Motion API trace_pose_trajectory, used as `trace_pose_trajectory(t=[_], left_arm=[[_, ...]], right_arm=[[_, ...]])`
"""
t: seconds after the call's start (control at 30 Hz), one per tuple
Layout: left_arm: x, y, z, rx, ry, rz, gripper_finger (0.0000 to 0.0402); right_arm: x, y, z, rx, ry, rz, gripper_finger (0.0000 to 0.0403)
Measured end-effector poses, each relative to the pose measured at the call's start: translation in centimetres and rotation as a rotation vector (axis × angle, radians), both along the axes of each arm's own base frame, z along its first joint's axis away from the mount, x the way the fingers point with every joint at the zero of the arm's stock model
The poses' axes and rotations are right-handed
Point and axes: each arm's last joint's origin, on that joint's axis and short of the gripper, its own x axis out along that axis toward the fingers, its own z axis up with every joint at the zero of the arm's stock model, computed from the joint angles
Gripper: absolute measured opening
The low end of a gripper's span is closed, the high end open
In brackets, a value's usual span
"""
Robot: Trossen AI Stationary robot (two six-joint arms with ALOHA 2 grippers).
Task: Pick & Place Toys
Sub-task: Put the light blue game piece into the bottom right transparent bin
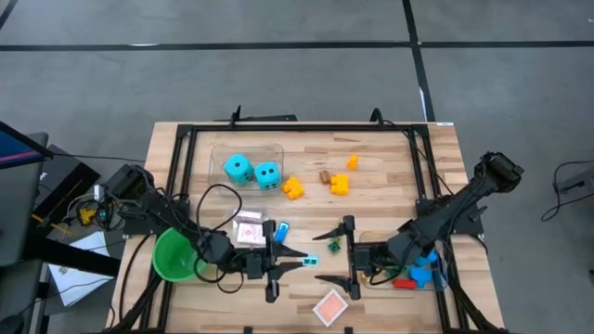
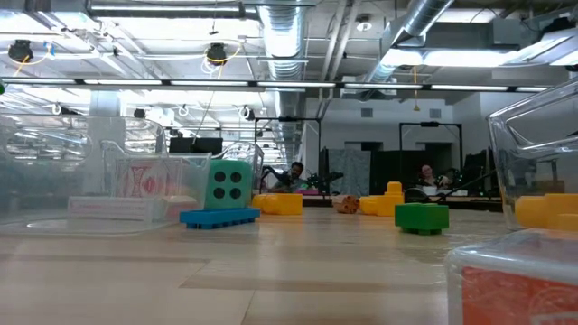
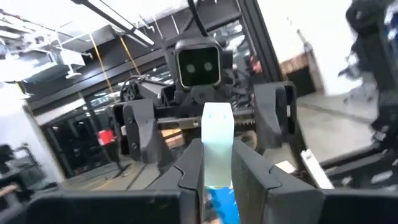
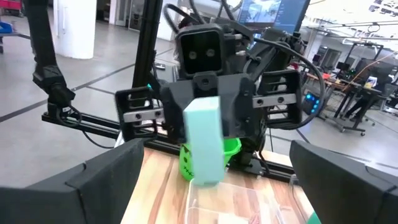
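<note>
Handover geometry decides it: the left pincer (image 1: 299, 263), clenched on a pale cyan brick (image 4: 204, 147) held clear of the counter (image 1: 390, 162), points it lengthwise rightward at the released right pincer (image 1: 327, 278), which faces it from just beside.

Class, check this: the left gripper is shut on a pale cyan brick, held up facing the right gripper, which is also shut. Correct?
Not quite. The left gripper is shut on the pale cyan brick, but the right gripper is open: the right wrist view shows its fingers spread wide apart.
</note>
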Motion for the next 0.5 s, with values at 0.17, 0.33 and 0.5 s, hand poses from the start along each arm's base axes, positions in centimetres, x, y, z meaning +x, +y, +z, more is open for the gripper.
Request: trace_pose_trajectory(t=[0.17,0.33,0.5], left_arm=[[0.6,0.9,0.0,-0.071,-0.004,-0.006,0.0044],[0.9,1.5,-0.2,-0.085,0.017,0.001,0.0044],[0.9,1.3,-0.2,-0.083,0.016,-0.023,0.0044]], right_arm=[[0.0,0.0,0.0,0.003,0.0,0.001,0.0395],[0.0,0.0,0.0,0.004,-0.001,0.001,0.0395],[0.0,0.0,0.0,0.003,-0.001,0.001,0.0392]])
